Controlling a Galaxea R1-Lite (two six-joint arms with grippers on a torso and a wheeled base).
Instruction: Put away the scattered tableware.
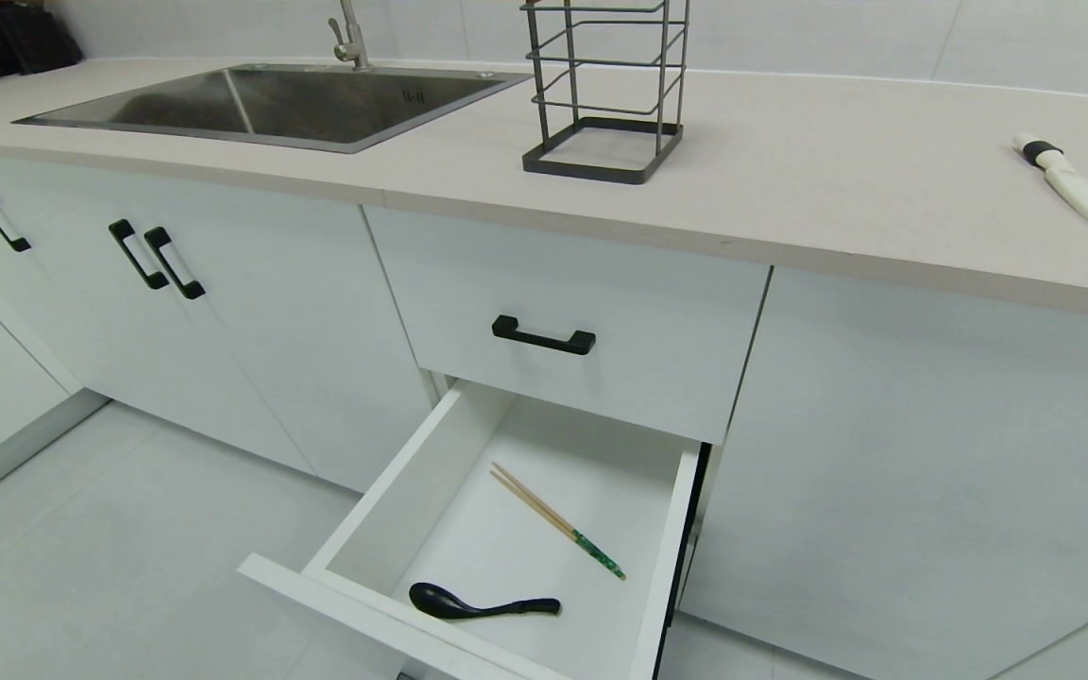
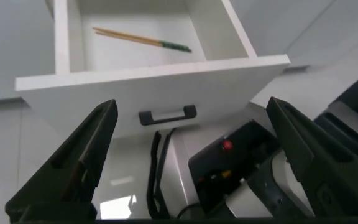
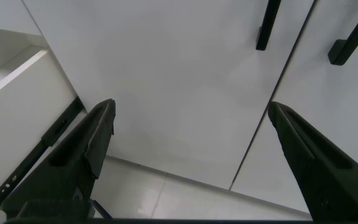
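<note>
The lower drawer [image 1: 355, 515] stands pulled out, white inside. In it lie a pair of wooden chopsticks with green ends [image 1: 558, 520] and a black spoon [image 1: 483, 603] near the drawer's front. A white knife with a black band [image 1: 1073, 186] rests on the countertop at the far right. My left gripper [image 2: 191, 155] is open, low in front of the drawer's front panel [image 2: 154, 84] and its black handle [image 2: 168, 115], with the chopsticks [image 2: 142, 39] beyond. My right gripper [image 3: 191, 155] is open before a white cabinet door [image 3: 166, 81], holding nothing.
A black wire rack [image 1: 605, 90] stands on the beige countertop [image 1: 790, 179] above the drawers. A steel sink [image 1: 270, 104] with a tap is at the back left. The upper drawer [image 1: 572, 321] is closed. Cabinet doors with black handles [image 1: 157, 260] run along the left.
</note>
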